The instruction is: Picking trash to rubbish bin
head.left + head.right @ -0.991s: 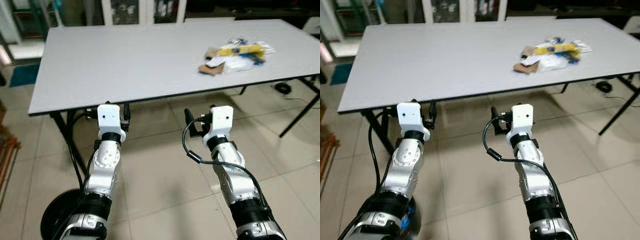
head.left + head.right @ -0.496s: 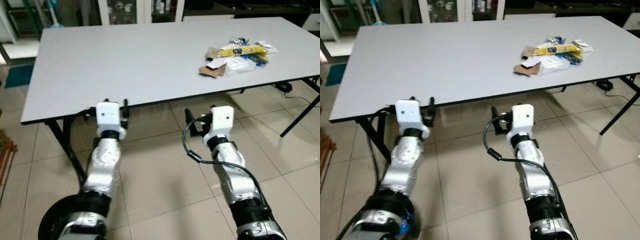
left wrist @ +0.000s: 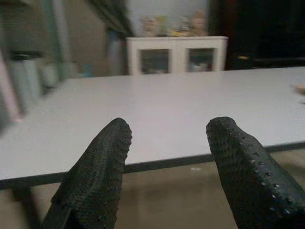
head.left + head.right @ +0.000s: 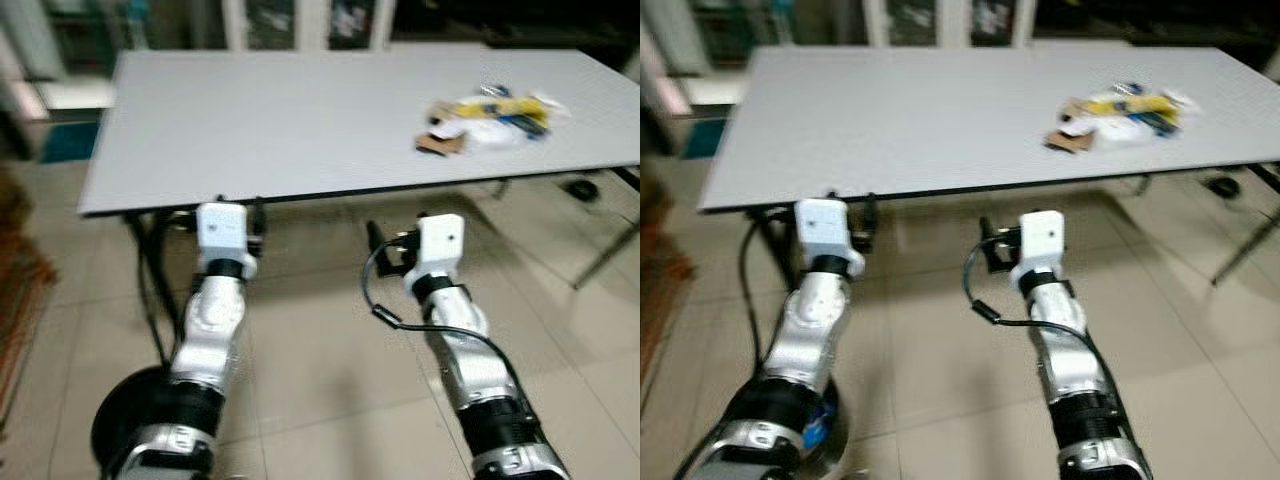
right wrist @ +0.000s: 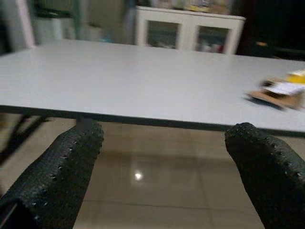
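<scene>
Both grippers hung in front of the table (image 4: 300, 120) edge, left gripper (image 3: 167, 157) and right gripper (image 5: 164, 162) fingers spread, empty. Trash pile (image 4: 490, 120) lay on tabletop, well ahead-right of right gripper.

A table (image 4: 300, 120) stands before me, and a heap of trash (image 4: 490, 125) lies on it toward its far right, well apart from both my arms. My left gripper (image 4: 236, 208) and my right gripper (image 4: 395, 240) are held side by side in front of the table's near edge, over the tiled floor (image 4: 310, 340), the left one just off the edge and the right one a little nearer to me. Behind the table a cabinet (image 3: 176, 57) stands against the back wall.
</scene>
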### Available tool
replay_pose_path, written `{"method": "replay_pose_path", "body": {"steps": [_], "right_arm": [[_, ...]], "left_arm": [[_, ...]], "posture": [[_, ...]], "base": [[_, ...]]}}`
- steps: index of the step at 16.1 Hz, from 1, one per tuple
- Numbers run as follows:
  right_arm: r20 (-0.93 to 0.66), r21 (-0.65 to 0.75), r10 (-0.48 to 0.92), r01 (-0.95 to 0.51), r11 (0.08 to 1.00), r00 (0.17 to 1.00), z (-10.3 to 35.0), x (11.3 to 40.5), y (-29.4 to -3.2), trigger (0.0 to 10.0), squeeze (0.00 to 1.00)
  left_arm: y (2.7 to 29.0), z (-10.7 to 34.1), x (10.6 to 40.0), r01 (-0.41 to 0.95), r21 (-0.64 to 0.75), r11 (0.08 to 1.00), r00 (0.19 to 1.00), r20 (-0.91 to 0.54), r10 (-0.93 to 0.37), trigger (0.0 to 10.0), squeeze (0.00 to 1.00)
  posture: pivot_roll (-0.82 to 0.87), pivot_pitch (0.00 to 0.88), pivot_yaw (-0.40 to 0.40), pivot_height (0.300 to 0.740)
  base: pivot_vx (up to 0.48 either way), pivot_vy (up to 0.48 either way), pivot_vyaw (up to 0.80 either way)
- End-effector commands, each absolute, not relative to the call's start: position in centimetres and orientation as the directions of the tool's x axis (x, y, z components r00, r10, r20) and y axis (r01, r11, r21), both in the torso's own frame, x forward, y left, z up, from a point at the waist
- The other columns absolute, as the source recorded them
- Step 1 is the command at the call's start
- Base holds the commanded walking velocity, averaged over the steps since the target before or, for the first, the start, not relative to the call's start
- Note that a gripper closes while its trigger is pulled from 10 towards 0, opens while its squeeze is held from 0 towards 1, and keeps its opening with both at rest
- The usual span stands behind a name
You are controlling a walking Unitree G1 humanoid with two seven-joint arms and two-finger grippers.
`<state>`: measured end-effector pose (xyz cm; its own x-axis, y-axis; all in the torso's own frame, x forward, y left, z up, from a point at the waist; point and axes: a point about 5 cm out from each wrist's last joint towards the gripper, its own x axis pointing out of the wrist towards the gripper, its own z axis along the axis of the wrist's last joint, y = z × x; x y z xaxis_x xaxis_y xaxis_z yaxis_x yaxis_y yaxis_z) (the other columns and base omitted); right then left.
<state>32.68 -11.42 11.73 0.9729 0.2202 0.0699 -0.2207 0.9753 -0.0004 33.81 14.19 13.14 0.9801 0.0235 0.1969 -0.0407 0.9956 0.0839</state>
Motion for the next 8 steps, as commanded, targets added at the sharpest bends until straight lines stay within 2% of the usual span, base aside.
{"method": "replay_pose_path", "body": {"steps": [1,2,8], "right_arm": [[0.074,-0.006,0.217,-0.217,0.976,0.973,11.98,32.85,-11.95,10.0,0.00],[0.076,-0.007,0.223,-0.223,0.975,0.972,11.99,32.80,-11.92,10.0,0.00],[0.067,0.010,0.220,-0.221,0.975,0.973,11.86,32.79,-11.94,10.0,0.00]], "left_arm": [[13.65,13.00,33.76,-0.040,0.074,0.996,0.982,0.186,0.026,10.0,0.00],[13.65,12.99,33.76,-0.042,0.074,0.996,0.982,0.185,0.028,10.0,0.00],[13.68,13.01,33.75,-0.041,0.067,0.997,0.982,0.187,0.028,10.0,0.00]], "posture": [[-0.02,0.047,-0.055,0.740],[-0.02,0.047,-0.055,0.740],[-0.02,0.048,-0.055,0.740]], "base": [[0.000,-0.386,0.76],[0.000,-0.382,0.56],[0.000,-0.368,0.00]]}}
